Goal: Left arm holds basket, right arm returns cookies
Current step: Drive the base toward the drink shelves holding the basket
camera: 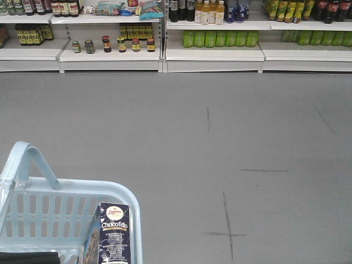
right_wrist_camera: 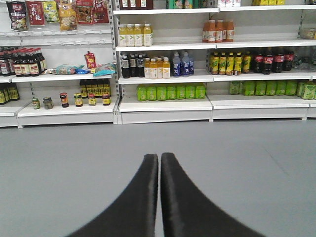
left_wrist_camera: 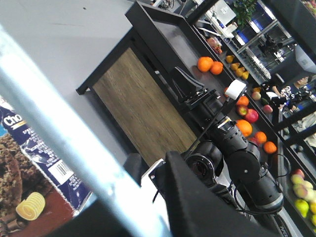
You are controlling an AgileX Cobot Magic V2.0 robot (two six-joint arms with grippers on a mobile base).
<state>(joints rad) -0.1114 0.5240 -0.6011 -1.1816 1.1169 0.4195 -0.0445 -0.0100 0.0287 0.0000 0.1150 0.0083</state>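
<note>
Navy cookies (camera: 113, 234) in basket (camera: 71, 187), outside right jaws

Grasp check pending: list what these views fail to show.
Front view: light blue slotted plastic basket, cut by left and bottom edges.
Same view: tall navy Chocofello carton, base cut off.
Left wrist view: left gripper's hold, lost behind blurred pale blue bar.
Front view: shelf jars' labels, too small.

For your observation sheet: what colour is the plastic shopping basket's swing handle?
Light blue swing handle, matching the slotted plastic basket; clearest in the exterior front-facing view.
</note>
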